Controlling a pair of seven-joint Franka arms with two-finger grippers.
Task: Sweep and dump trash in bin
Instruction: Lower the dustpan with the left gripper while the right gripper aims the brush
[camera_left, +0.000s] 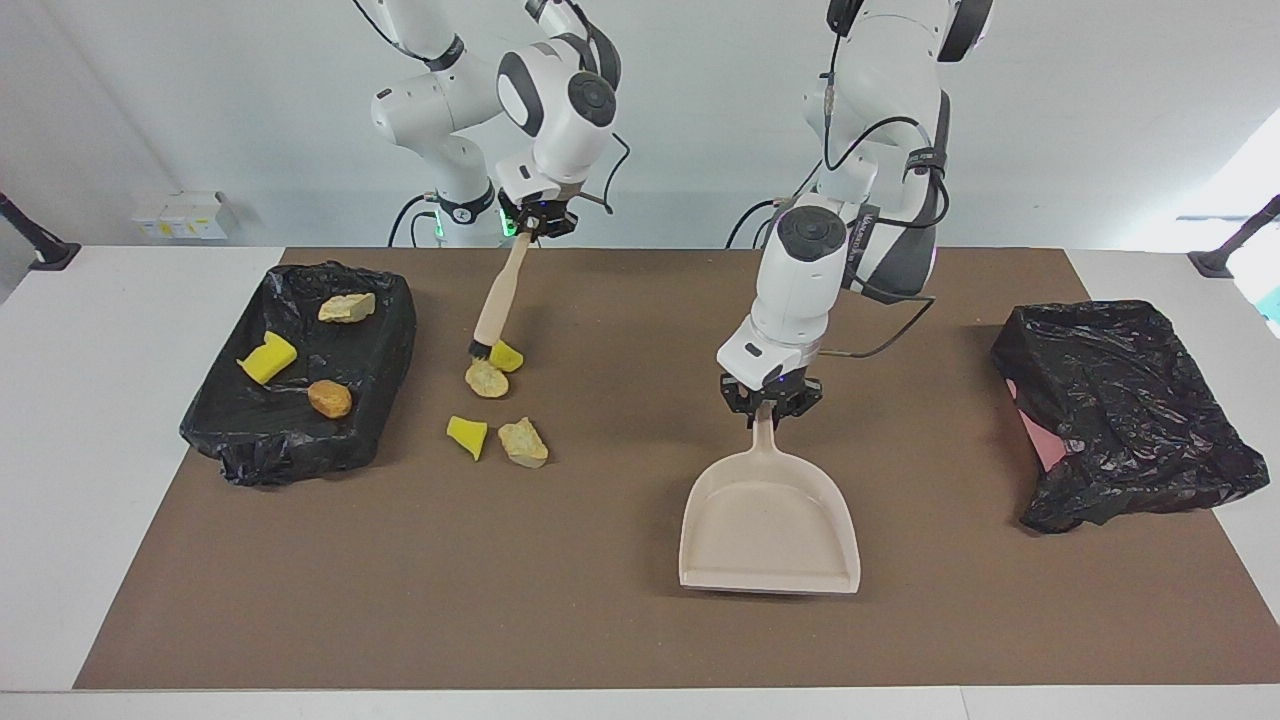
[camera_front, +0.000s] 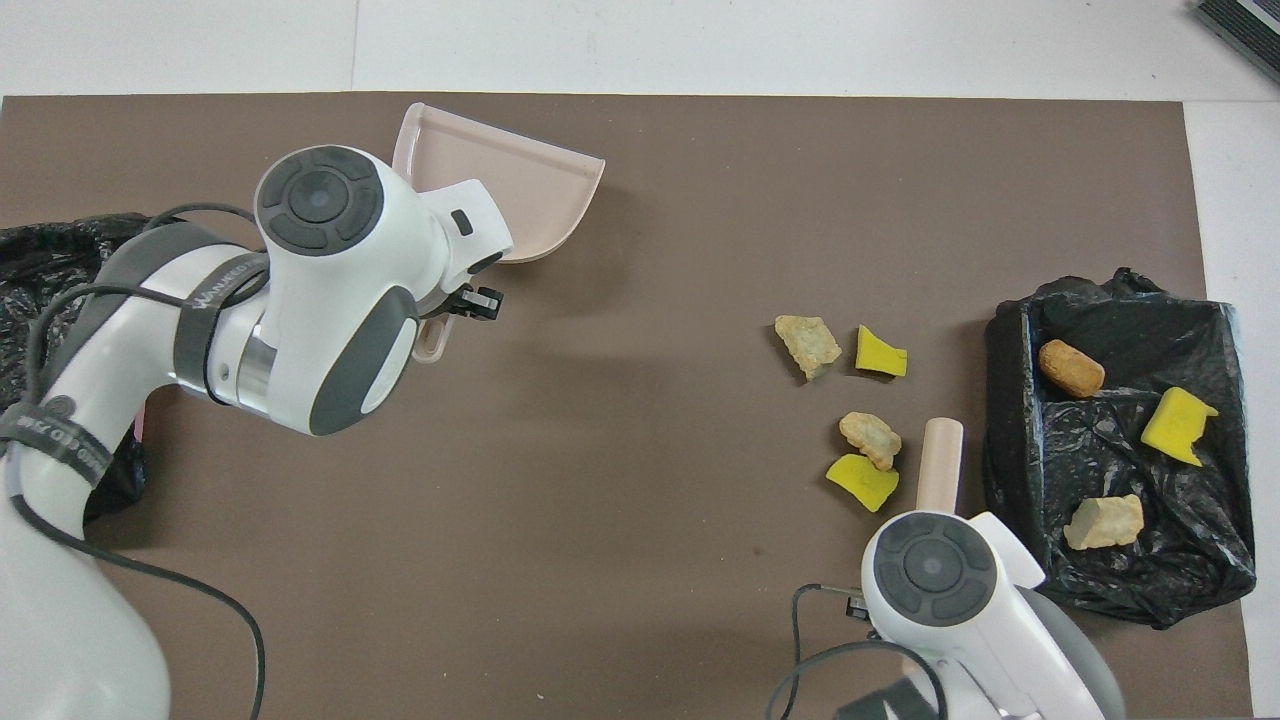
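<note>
Brown matting covers the table (camera_left: 600, 620). Four trash pieces (camera_left: 487, 379) lie beside the lined bin (camera_left: 395, 330), three inside. With the brush (camera_left: 497, 305) clamped in the right claw (camera_left: 536, 222) and the dustpan (camera_left: 770, 530) in the left claw (camera_left: 770, 405), well apart, pieces could be scattered.

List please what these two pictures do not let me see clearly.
- Right gripper: hidden in the overhead view under its own arm.
- Brush bristles: covered by the handle in the overhead view; too small in the facing view to show whether they touch the yellow piece.
- Second black bag: cut off by the overhead view's edge and covered by the left arm.
</note>
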